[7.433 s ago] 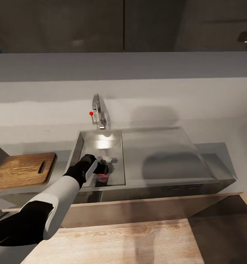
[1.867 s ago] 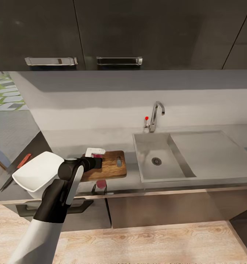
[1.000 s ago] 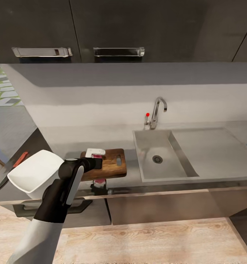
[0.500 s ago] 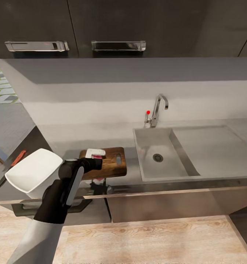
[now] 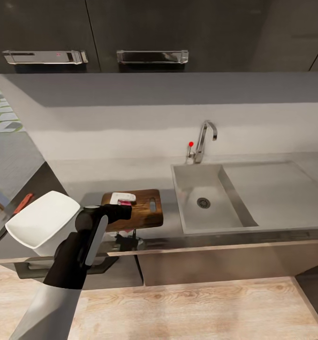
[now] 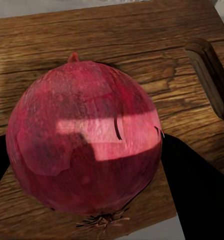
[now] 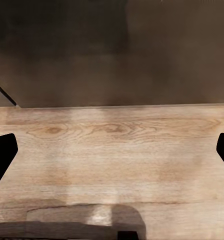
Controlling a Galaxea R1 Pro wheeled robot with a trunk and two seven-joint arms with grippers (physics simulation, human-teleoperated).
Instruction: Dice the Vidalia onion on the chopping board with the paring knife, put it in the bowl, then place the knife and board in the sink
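The left gripper (image 6: 87,155) is clenching the red onion (image 6: 84,145) over the chopping board (image 5: 142,215), at nine o'clock from the sink (image 5: 201,182). The right gripper (image 7: 112,150) is hanging spread above wooden floor (image 7: 112,150).

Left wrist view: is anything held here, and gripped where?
The left end effector holds the red onion by its sides, one finger on each flank, above the chopping board.
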